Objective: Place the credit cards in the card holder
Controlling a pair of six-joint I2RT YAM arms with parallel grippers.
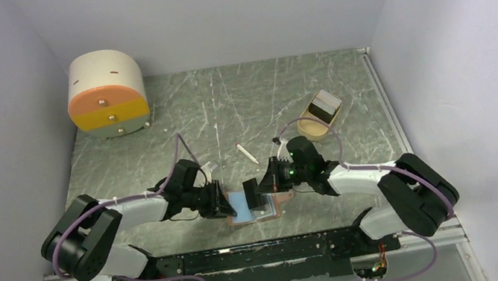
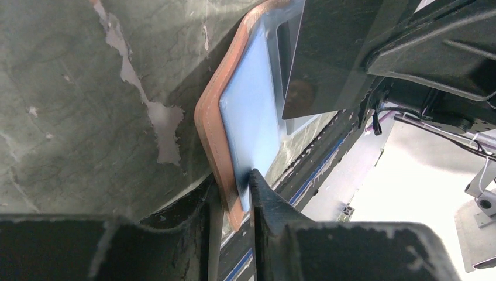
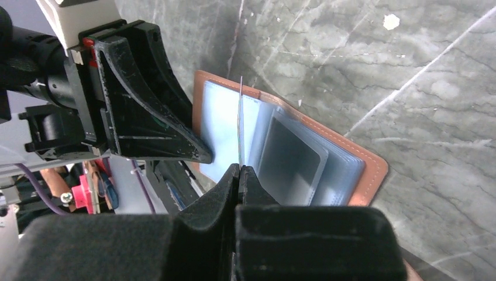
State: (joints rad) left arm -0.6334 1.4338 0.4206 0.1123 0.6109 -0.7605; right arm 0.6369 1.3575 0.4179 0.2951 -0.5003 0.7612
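Right gripper (image 3: 240, 171): jaws pinched almost shut on thin card (image 3: 240, 120), held edge-on, tip against clear sleeves of open card holder (image 3: 374, 167).
Left gripper (image 2: 235, 188): narrow gap, clamped on holder's brown edge, bracing it.
Step, as judged: feeding card into sleeve, not yet seated.
Next move called for: match card edge to pocket mouth, lower tilt, slide in, let go.
Remaining cards (image 1: 323, 104) sat in beige dish (image 1: 308, 129), well apart from holder.
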